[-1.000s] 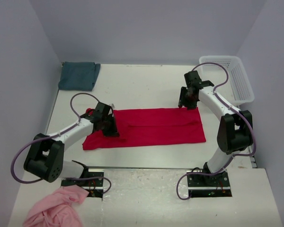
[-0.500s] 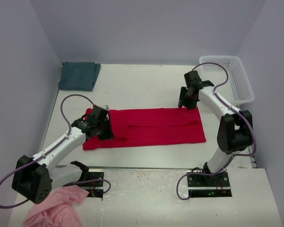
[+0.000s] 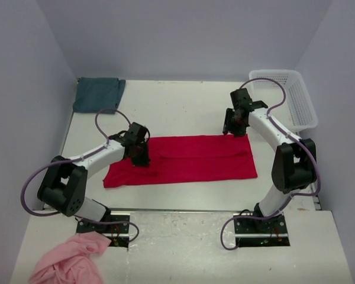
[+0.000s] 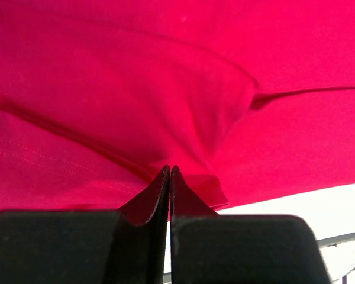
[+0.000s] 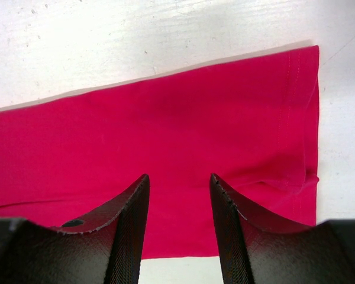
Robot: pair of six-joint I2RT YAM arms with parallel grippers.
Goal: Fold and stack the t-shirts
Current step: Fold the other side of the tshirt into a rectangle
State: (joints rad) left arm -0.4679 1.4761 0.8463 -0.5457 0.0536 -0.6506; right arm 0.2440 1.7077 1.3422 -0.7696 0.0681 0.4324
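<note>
The crimson red t-shirt (image 3: 195,158) lies folded into a long band across the middle of the table. My left gripper (image 3: 140,158) is on its left part. In the left wrist view the jaws (image 4: 168,170) are shut, and creases in the red cloth (image 4: 165,77) run into the tips. My right gripper (image 3: 229,129) is open just above the shirt's far right corner, with red cloth (image 5: 177,118) showing between the fingers and nothing held. The teal t-shirt (image 3: 98,94) lies folded at the table's far left corner.
A white plastic basket (image 3: 296,97) stands at the far right. A pink cloth (image 3: 68,260) lies on the near ledge by the left arm's base. The walls close in on the left, right and back of the white table (image 3: 177,106).
The left arm swung its elbow out and back. Its gripper slid a little left, then right and farther back on the shirt's left part. The right arm has not moved.
</note>
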